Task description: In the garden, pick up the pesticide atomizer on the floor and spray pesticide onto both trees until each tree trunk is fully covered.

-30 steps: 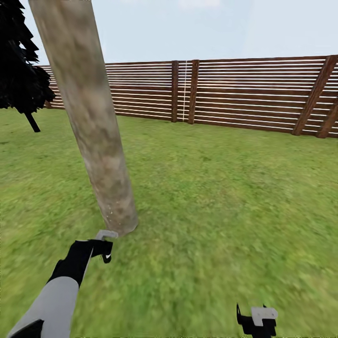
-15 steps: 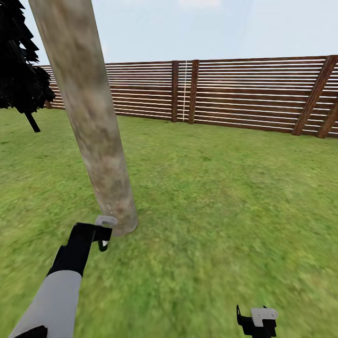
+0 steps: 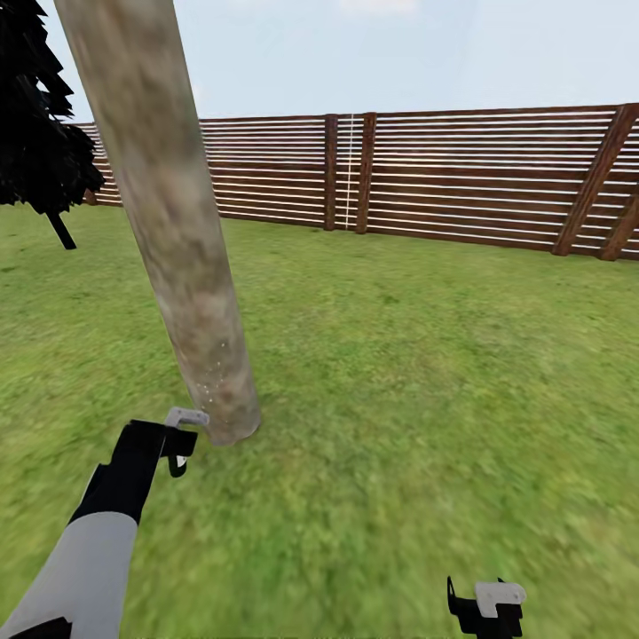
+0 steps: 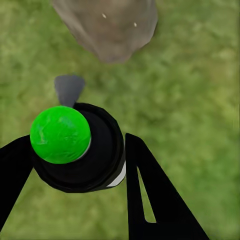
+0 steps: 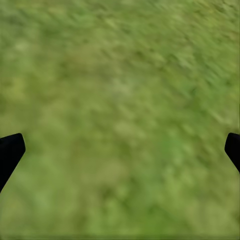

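A mottled grey-beige tree trunk (image 3: 169,222) leans up from the grass (image 3: 399,373) at the left of the head view. My left gripper (image 3: 180,444) hovers just beside the trunk's foot, shut on the pesticide atomizer (image 3: 185,417), whose grey nozzle points at the trunk. In the left wrist view the atomizer (image 4: 95,155) is a black body with a bright green ball on top and a grey nozzle (image 4: 69,89), held between my black fingers (image 4: 150,195); the trunk's base (image 4: 107,25) lies just ahead. Tiny white pesticide specks (image 3: 211,380) dot the lower trunk. My right gripper (image 3: 484,608) hangs open low over grass (image 5: 120,115).
A brown slatted wooden fence (image 3: 461,177) runs across the back of the lawn. A dark conifer (image 3: 40,151) stands at the far left. Open grass stretches to the right of the trunk.
My left gripper with the atomizer has risen and shifted left, its nozzle now at the left side of the trunk's foot. A few more white specks show on the lower trunk. The right arm is still.
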Available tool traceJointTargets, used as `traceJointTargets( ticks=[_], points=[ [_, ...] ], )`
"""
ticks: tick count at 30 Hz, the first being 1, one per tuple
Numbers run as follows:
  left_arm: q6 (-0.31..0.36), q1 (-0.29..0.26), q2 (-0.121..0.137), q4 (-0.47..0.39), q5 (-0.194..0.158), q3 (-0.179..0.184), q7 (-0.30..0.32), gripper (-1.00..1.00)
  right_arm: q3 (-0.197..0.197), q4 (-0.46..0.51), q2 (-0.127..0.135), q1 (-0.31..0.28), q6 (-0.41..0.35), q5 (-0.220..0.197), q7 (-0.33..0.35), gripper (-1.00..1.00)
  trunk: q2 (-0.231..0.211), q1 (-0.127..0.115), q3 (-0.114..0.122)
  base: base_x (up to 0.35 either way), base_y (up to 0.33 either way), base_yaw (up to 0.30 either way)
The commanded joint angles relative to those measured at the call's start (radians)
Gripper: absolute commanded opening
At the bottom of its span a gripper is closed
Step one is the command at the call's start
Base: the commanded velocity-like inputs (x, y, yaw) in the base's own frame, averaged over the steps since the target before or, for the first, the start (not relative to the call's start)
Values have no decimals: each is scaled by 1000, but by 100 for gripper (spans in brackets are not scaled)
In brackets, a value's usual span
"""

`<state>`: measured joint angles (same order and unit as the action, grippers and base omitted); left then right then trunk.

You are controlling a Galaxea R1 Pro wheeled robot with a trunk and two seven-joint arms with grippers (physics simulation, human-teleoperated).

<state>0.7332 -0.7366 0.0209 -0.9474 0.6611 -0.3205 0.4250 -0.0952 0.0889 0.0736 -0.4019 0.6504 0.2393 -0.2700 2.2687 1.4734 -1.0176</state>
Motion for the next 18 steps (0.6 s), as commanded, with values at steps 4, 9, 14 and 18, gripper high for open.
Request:
traceJointTargets(
  ticks=[4,9,14,18],
  points=[
    [4,-1,-15,-1,1,2,0,-100,0,0,0,0,0,0,0,100,28,15,-13,0,0,0],
    [25,-6,-33,-2,2,-1,-1,-100,0,0,0,0,0,0,0,100,63,35,-22,0,0,0],
    [29,0,50,4,2,-11,-1,-100,0,0,0,0,0,0,0,100,98,54,-32,0,0,0],
    [28,0,65,8,0,-7,-1,-100,0,0,0,0,0,0,0,100,112,61,-38,0,0,0]
  ],
)
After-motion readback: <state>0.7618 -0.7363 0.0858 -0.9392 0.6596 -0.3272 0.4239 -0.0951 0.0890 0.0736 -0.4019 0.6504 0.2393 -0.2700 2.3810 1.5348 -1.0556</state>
